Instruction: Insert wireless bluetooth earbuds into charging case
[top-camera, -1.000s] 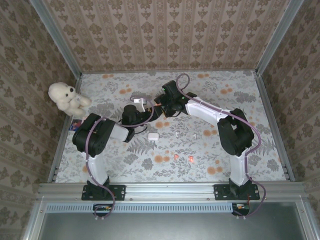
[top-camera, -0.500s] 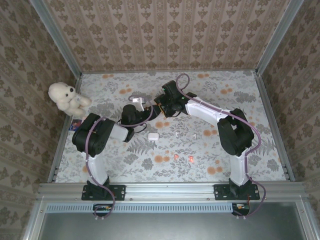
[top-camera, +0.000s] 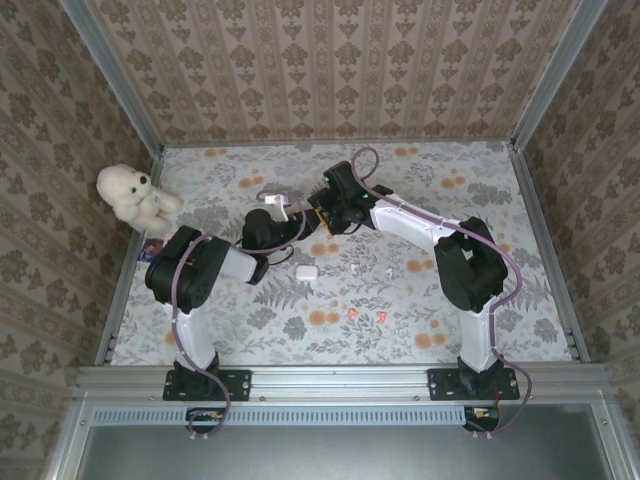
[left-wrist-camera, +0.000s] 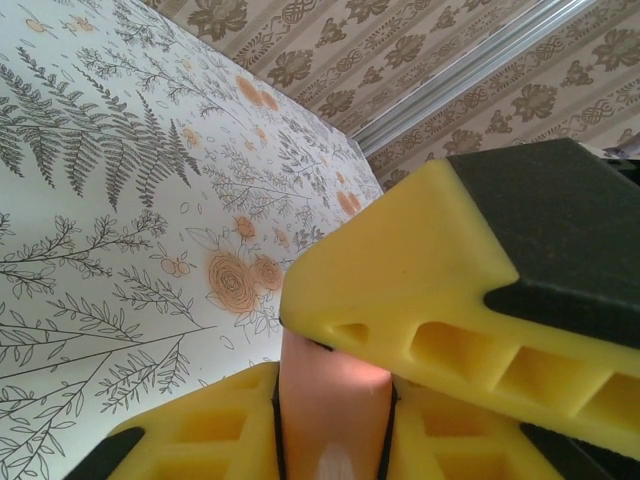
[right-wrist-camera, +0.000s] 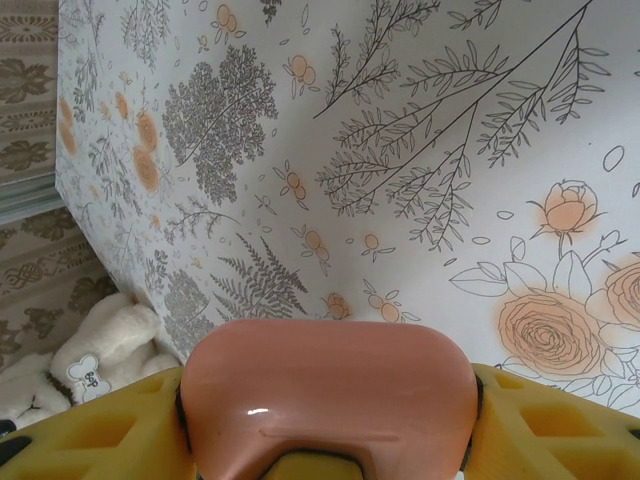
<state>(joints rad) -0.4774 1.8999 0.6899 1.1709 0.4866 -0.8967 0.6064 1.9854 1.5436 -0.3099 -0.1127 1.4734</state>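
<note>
**Item: earbuds and cases, state of task**

- Orange-pink case (right-wrist-camera: 330, 390): held off the worktop (top-camera: 480, 200) towards its far middle, where the two arms meet. It is clamped from one side by the right fingers (right-wrist-camera: 90, 420), which are set fairly wide across its broad rounded body. It is pinched from the other side by the left fingers (left-wrist-camera: 400, 280), which are closed tight on a narrow part of it. Whether the lid is raised cannot be told; a seam is seen on the right wrist view.
- White case (top-camera: 306, 271): set down on the worktop near the left arm, touched by nothing.
- White buds (top-camera: 355, 270): two small pieces lying loose just right of the white case, apart from each other.
- Orange-red buds (top-camera: 352, 312): two lying loose nearer the arm bases, side by side, well apart from both cases.
- Toy bear (top-camera: 135, 195): at the left edge, not involved.

**Progress, judged:** early. No bud is seen seated in either case and all four lie out on the worktop. The step in hand appears to be the passing of the orange-pink case from the right fingers to the left; both pairs are left to be picked up and inserted.
</note>
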